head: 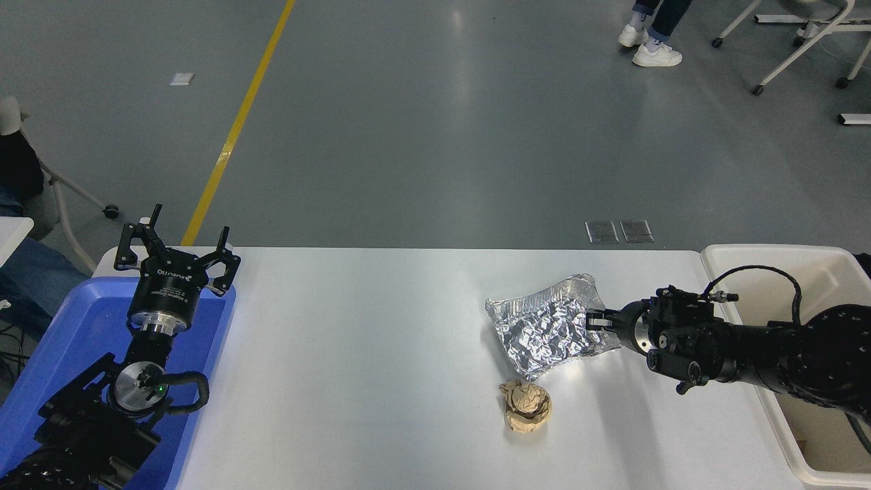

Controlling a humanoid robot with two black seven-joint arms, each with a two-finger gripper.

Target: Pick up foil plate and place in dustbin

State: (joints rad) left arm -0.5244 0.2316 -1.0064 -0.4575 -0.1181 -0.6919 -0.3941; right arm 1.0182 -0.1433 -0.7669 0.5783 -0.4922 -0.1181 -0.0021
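Observation:
The foil plate (544,333), shiny and crinkled, lies right of the table's middle, with its right end tipped up a little. My right gripper (597,320) comes in from the right and is shut on the plate's right rim. One finger shows on top of the foil; the other is hidden under it. The dustbin (748,257), a cream tub, stands at the table's right end, behind and under my right arm. My left gripper (178,248) is parked open at the lower left.
A crumpled brown paper ball (524,406) lies just in front of the foil plate. A blue tray (61,354) sits under the left arm at the table's left edge. A person's feet (650,44) are on the floor far behind.

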